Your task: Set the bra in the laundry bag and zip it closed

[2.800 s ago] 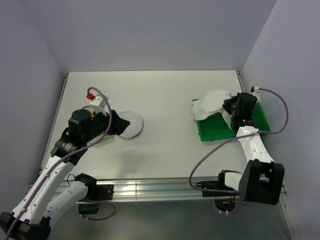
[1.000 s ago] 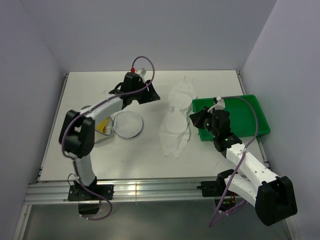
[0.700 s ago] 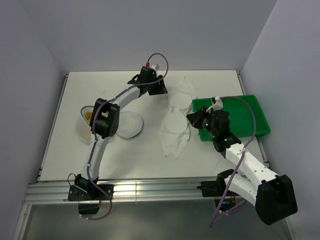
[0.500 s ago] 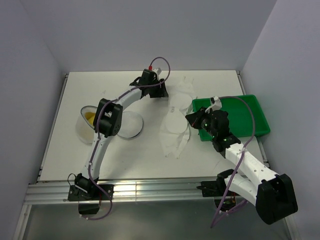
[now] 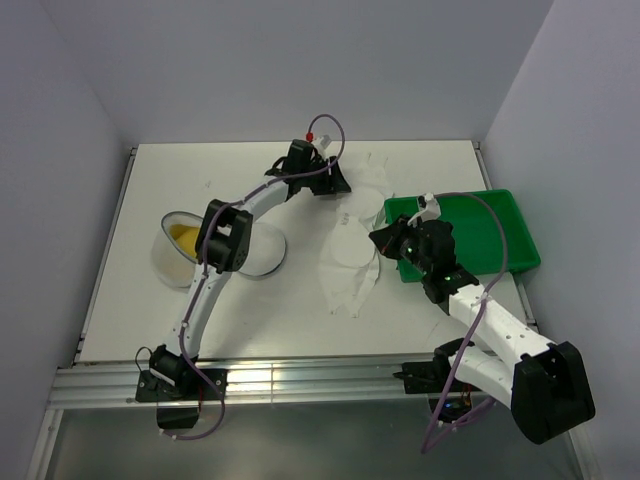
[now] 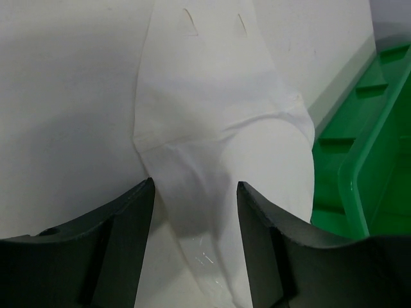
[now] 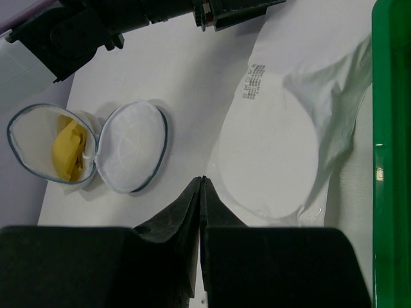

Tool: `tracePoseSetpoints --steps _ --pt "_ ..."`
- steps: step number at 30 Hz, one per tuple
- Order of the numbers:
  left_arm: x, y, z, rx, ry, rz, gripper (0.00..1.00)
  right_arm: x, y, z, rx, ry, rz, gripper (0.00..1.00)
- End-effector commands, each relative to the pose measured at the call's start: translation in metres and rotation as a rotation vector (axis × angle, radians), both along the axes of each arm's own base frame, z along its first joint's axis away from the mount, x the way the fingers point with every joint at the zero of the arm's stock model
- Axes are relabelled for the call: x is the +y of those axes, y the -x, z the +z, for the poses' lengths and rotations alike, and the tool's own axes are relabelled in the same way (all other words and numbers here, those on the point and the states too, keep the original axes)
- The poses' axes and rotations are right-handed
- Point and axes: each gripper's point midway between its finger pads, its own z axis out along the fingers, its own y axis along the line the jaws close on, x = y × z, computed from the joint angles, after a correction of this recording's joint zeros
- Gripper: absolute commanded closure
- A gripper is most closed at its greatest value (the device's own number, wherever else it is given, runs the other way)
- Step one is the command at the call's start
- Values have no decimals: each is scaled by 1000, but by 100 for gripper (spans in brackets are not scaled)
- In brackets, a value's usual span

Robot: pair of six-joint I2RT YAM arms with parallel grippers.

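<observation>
From above, the bra lies spread flat on the table between the unzipped laundry bag and the green tray, with a yellow item in the bag's deeper half, the left gripper over the bra's far end and the right gripper at the tray's left edge. The left wrist camera shows its fingers apart — one on either side of a strip of the white fabric. The right wrist camera shows its fingers pressed together on nothing — above the table near the bra's rounded cup, the bag well apart.
</observation>
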Motion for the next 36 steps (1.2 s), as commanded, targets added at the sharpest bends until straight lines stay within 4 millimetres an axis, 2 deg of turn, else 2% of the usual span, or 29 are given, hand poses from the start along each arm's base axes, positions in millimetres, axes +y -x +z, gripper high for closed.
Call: tracePoseSetpoints --steps 1,3,6,9,10,12,13,15,17,18,19,21,22,23,24,25,26,27,28,29,30,31,32,33,34,35,36 --pt "-20 5 -1 17 69 -41 40 4 -8 17 -58 -13 -3 94" --pt "-22 2 -1 17 79 -40 42 3 -8 17 -59 -9 -10 94" --pt "-23 1 -11 31 86 -27 51 1 -8 16 -58 -3 -20 93" --pt "-26 0 -9 27 115 -23 65 0 -9 14 -56 3 -25 93" --pt "-27 -1 -3 12 128 -25 76 -1 -9 14 -56 5 -27 93" --pt "-24 -1 -5 8 129 -11 85 -1 -9 16 -65 5 -28 92" --pt "-24 -2 8 -16 140 -8 93 -2 -9 16 -67 12 -32 92" --pt "-23 0 13 -32 144 -5 100 -6 -11 14 -64 23 -52 88" --pt "-22 -1 40 -81 164 -5 100 -7 -12 13 -62 31 -59 81" --pt "-19 1 42 -87 160 -3 100 -6 -13 11 -59 35 -55 78" --pt "-19 0 74 -149 190 -4 100 -6 -13 11 -60 37 -53 71" --pt "-15 7 89 -181 192 -7 100 -6 -15 8 -55 47 -55 56" --pt "-12 8 121 -230 212 -5 100 -6 -16 9 -56 50 -56 42" --pt "-10 11 133 -253 217 -7 100 -7 -17 9 -54 53 -58 36" --pt "-6 19 155 -294 231 -8 100 -8 -17 8 -54 60 -63 32" --pt "-2 22 166 -316 240 0 100 -9 -18 10 -60 60 -67 24" --pt "2 31 160 -306 234 1 100 -9 -19 11 -63 63 -69 22" --pt "7 37 193 -370 270 0 100 -10 -20 11 -61 71 -73 20" --pt "9 42 201 -386 278 -2 100 -10 -22 16 -70 69 -76 15" --pt "13 51 196 -377 272 -7 100 -10 -24 16 -66 71 -76 13" --pt "17 60 219 -414 297 -12 100 -10 -25 18 -69 68 -72 12" --pt "18 65 230 -440 314 -22 100 -9 -27 24 -78 62 -67 9" --pt "22 72 227 -435 311 -23 100 -9 -28 25 -80 58 -69 9" --pt "26 81 246 -465 328 -26 100 -9 -29 27 -78 55 -71 8" --pt "28 86 254 -484 342 -30 100 -10 -32 33 -89 47 -73 8" --pt "31 93 250 -475 343 -34 100 -10 -34 37 -97 42 -75 7" --pt "34 104 268 -496 370 -47 100 -11 -37 42 -112 37 -76 7"
